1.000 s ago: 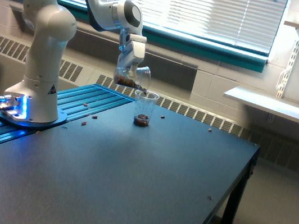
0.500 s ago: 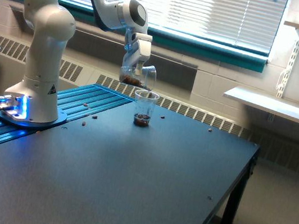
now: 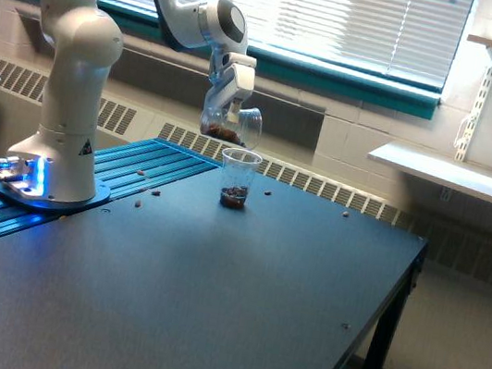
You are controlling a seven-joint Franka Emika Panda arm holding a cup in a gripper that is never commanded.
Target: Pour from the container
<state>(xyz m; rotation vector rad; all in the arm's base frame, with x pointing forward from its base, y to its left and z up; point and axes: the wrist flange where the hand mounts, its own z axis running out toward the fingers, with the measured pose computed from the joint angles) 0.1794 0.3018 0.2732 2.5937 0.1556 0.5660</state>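
Observation:
My gripper (image 3: 224, 106) is shut on the container (image 3: 234, 125), a clear rounded tumbler tipped on its side with its mouth toward the exterior view's right. Dark brown granules lie along its lower wall. It hangs just above and slightly left of the smaller tapered clear cup (image 3: 237, 179), which stands upright on the dark table (image 3: 236, 305) with brown granules in its bottom. The tumbler's rim is a short way above the small cup's rim, not touching it.
Spilled granules (image 3: 147, 195) lie scattered on the table left of the small cup, and a few more (image 3: 266, 192) to its right. The arm's white base (image 3: 58, 127) stands on the blue ribbed strip at the left. The table's edge drops off at the right.
The gripper has lifted the tumbler up and a little to the right, away from the small cup's rim. The small cup has stayed in place.

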